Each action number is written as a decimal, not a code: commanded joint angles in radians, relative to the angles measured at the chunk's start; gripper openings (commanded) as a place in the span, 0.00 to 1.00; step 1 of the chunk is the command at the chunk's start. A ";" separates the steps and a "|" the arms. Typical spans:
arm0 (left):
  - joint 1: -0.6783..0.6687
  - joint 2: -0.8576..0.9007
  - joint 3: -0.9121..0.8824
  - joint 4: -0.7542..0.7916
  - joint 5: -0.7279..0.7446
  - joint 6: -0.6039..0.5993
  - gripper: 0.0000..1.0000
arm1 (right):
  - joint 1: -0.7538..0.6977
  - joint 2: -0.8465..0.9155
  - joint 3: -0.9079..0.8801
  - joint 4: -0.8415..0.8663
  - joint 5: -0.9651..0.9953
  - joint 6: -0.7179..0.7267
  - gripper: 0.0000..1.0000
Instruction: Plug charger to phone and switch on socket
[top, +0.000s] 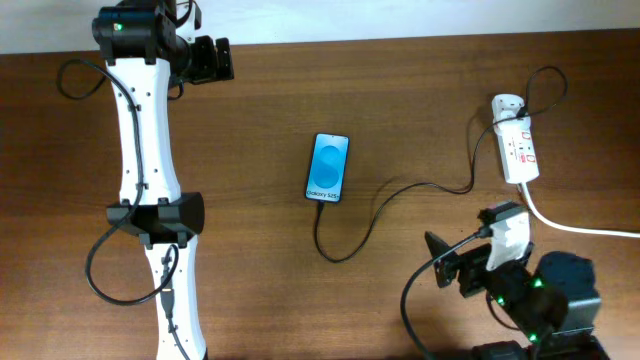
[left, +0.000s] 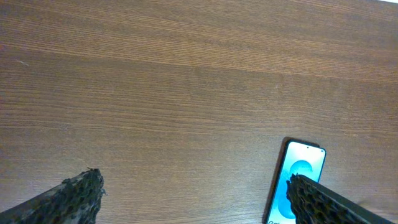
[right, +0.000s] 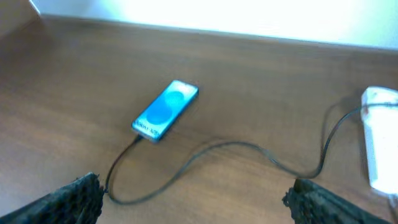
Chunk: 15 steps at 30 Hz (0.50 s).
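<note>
Socket, long axis vertical at upper right, lies above-right of the nearer right end effector, spread wide and empty.

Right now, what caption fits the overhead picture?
Blue phone on wooden table, black charger running from it to white socket.

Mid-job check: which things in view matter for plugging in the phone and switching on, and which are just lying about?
For the job:
- phone
- black charger cable with its white adapter
- white power strip

Just there:
- thick white mains cord
- arms' own black cables
- wooden table
</note>
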 joint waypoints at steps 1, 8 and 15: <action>0.001 0.000 -0.002 -0.001 -0.008 -0.012 0.99 | 0.063 -0.122 -0.142 0.132 0.085 -0.010 0.98; 0.001 0.000 -0.002 -0.001 -0.008 -0.012 0.99 | 0.068 -0.365 -0.360 0.342 0.113 -0.010 0.98; 0.001 0.000 -0.002 -0.001 -0.008 -0.012 0.99 | 0.007 -0.403 -0.538 0.628 0.131 -0.010 0.98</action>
